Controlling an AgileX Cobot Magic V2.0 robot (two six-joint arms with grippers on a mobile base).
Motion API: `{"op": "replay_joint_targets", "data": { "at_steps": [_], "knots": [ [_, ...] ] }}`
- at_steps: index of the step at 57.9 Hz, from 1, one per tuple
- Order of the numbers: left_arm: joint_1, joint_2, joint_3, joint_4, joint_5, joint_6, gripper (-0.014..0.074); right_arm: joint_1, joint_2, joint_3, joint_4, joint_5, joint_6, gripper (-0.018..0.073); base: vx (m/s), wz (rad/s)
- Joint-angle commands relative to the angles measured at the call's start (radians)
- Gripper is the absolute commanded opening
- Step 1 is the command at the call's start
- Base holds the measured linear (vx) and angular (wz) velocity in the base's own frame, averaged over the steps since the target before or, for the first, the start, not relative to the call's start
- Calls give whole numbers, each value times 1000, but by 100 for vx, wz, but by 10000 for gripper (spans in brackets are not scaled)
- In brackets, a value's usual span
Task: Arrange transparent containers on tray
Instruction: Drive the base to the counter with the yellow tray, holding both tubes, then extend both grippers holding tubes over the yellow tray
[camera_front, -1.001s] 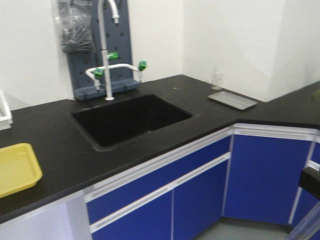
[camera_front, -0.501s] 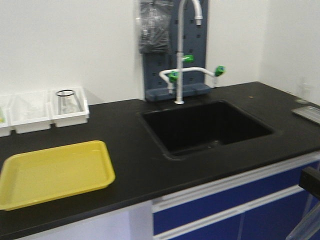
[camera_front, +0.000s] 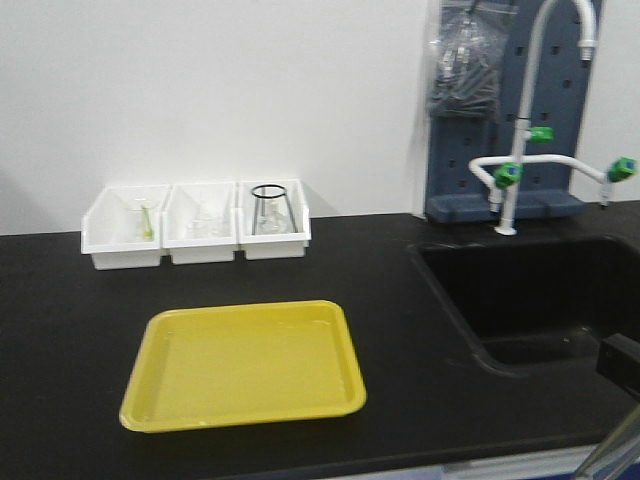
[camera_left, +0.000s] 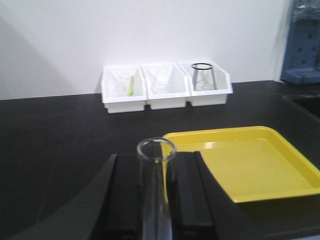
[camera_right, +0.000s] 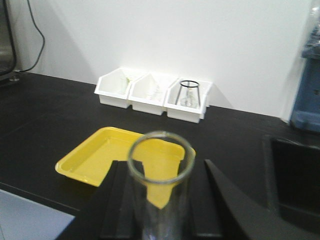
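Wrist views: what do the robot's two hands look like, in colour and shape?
Both the left hand and the right hand are plain black. Each has two flat fingers with straight inner faces and outer sides that widen toward the camera. No cables or markings show.

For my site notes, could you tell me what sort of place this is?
Probably a laboratory: a black bench with a deep sink and gooseneck tap, a wall pegboard, and white bins holding glassware.
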Motion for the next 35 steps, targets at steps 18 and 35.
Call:
{"op": "replay_joint_targets", "data": {
  "at_steps": [18,35],
  "knots": [
    [-4,4,-37,5,-69,-5,209,-7,-1,-30,-1,-87,-4,19,22,24],
    [-4,4,-37,5,-69,-5,209,-7,-1,-30,-1,-87,-4,19,24,8]
  ]
}}
